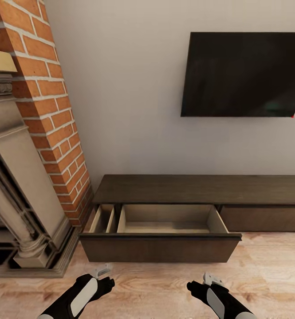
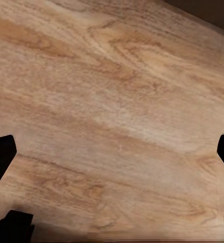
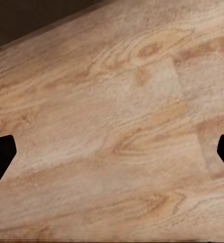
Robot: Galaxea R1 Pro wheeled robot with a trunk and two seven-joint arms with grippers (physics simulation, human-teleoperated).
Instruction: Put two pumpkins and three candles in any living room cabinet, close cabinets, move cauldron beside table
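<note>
Both end effectors hang open and empty over the wood floor (image 1: 271,266): left end effector (image 2: 112,152), right end effector (image 3: 112,152). Beyond them, the head view alone shows the cabinet (image 1: 200,188) with its drawer (image 1: 160,248) pulled out, apparently awaiting items, below a wall television (image 1: 245,75).

Even, soft, bright light; renders slightly blurry, with faint shadow inside the open drawer (image 1: 165,219).

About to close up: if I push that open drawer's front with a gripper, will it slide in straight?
Probably straight: the drawer has a wide, flat, handle-less front. A push near one end might skew it. It looks empty, so likely light. Both grippers, left and right, are open over the floor.
</note>
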